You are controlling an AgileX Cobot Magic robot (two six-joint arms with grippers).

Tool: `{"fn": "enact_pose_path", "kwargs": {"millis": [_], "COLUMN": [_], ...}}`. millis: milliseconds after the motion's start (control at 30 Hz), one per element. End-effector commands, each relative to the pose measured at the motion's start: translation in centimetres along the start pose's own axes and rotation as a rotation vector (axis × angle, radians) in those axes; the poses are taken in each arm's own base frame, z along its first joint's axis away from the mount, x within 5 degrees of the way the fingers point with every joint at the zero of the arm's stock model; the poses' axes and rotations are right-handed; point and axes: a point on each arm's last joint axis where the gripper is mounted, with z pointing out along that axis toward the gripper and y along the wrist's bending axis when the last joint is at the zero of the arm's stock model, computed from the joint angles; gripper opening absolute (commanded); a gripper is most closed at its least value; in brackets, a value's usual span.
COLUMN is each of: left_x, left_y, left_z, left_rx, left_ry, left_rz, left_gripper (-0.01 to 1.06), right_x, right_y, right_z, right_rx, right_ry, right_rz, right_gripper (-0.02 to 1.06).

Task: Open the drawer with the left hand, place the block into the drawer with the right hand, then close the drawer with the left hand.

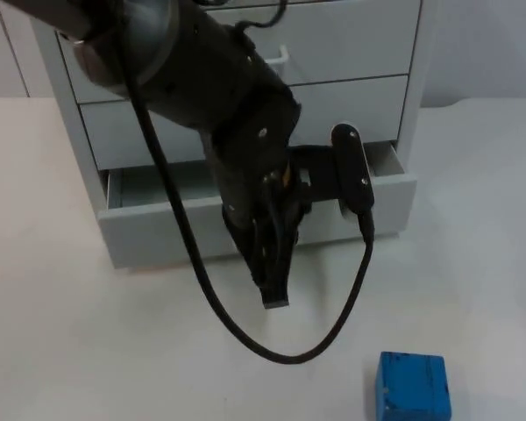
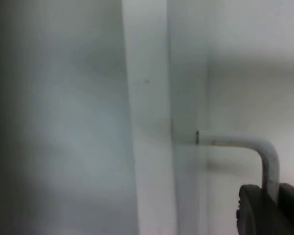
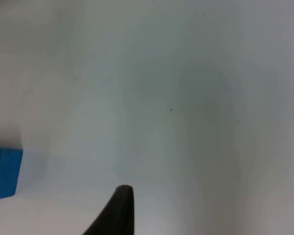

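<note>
The bottom drawer [image 1: 158,189] of the white cabinet [image 1: 368,96] stands partly pulled out, so opening is under way or nearly done; placing and closing remain. The blue block [image 1: 412,386] sits on the white surface [image 1: 88,351] in front, well apart from the drawer. The left pincer [image 1: 276,276] hangs before the drawer front; its wrist view shows fingers [image 2: 257,208] closed around the metal handle [image 2: 245,143]. The right wrist view catches the block's edge beside that waiting arm's fingertip [image 3: 118,210]; the right pincer is open.

White table [image 1: 61,351], grey wall [image 1: 491,44].
</note>
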Motion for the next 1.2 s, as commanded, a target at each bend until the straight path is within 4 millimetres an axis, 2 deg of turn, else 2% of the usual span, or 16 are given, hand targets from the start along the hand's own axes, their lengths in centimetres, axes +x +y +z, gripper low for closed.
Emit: {"fn": "enact_pose_path", "kwargs": {"millis": [0, 200, 433, 667, 833, 967, 1167], "left_x": [0.5, 0.6, 0.6, 0.0, -0.2, -0.6, -0.7], "left_y": [-3.7, -5.0, -5.1, -3.7, -3.4, -4.4, -5.6], "left_z": [1.4, 1.0, 0.5, -0.2, -0.8, -1.1, -1.0], "left_rx": [0.218, 0.370, 0.381, 0.259, 0.153, 0.069, 0.062], "left_ry": [0.094, 0.100, 0.102, 0.040, 0.074, 0.066, 0.058], "left_rz": [-0.068, -0.037, -0.040, -0.118, -0.125, -0.074, -0.043], "left_gripper": [0.00, 0.00, 0.00, 0.00, 0.00, 0.00, 0.00], "right_x": [-0.1, -0.1, -0.1, -0.1, -0.1, -0.1, -0.1], "right_y": [0.1, 0.1, 0.1, 0.1, 0.1, 0.1, 0.1], "right_z": [-0.1, -0.1, -0.1, -0.1, -0.1, -0.1, -0.1], "right_rx": [-0.004, -0.004, -0.004, -0.004, -0.004, -0.004, -0.002], "right_ry": [-0.007, -0.002, -0.002, -0.002, -0.002, -0.002, -0.003], "right_rz": [-0.007, -0.007, -0.007, -0.007, -0.007, -0.007, -0.008], "right_gripper": [1.05, 1.05, 1.05, 1.05, 1.05, 1.05, 1.05]}}
